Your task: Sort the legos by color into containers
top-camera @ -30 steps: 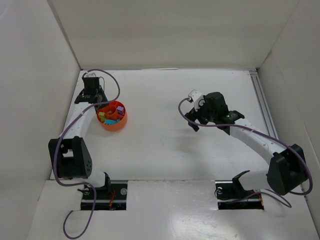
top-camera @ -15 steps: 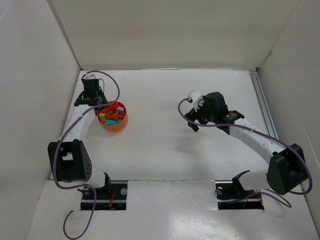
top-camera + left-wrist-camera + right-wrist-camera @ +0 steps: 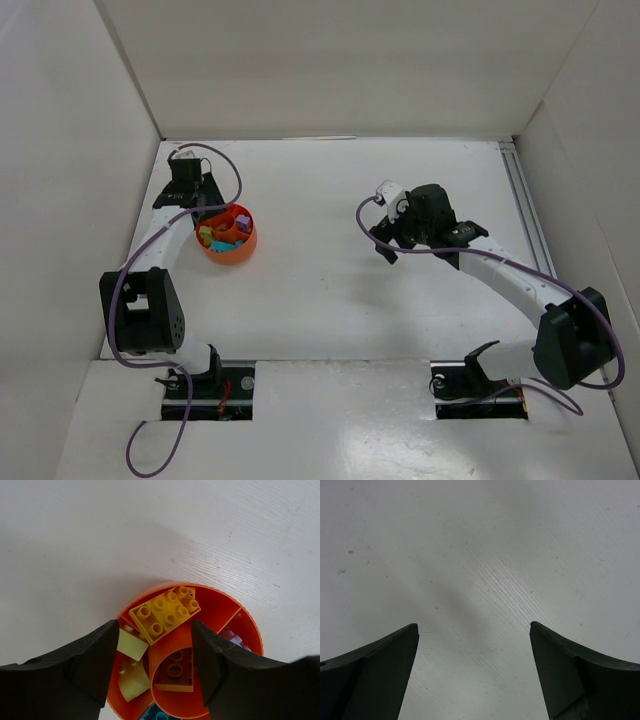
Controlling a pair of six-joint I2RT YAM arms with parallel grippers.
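The orange-red bowl (image 3: 226,240) stands at the left of the table and has dividers inside. In the left wrist view the bowl (image 3: 220,610) holds a yellow brick (image 3: 165,612), pale lime pieces (image 3: 131,645), a brown brick (image 3: 175,669) in its round middle cup, a purple one (image 3: 233,639) and a teal one (image 3: 152,714). My left gripper (image 3: 155,625) is open and empty, just above the bowl's far-left rim (image 3: 200,203). My right gripper (image 3: 385,247) is open and empty over bare table (image 3: 473,625).
White walls close the table in at the left, back and right. A metal rail (image 3: 525,215) runs along the right edge. Purple cables loop around both arms. No loose bricks show on the table.
My left gripper has opened wider. The bowl and my right arm have not moved.
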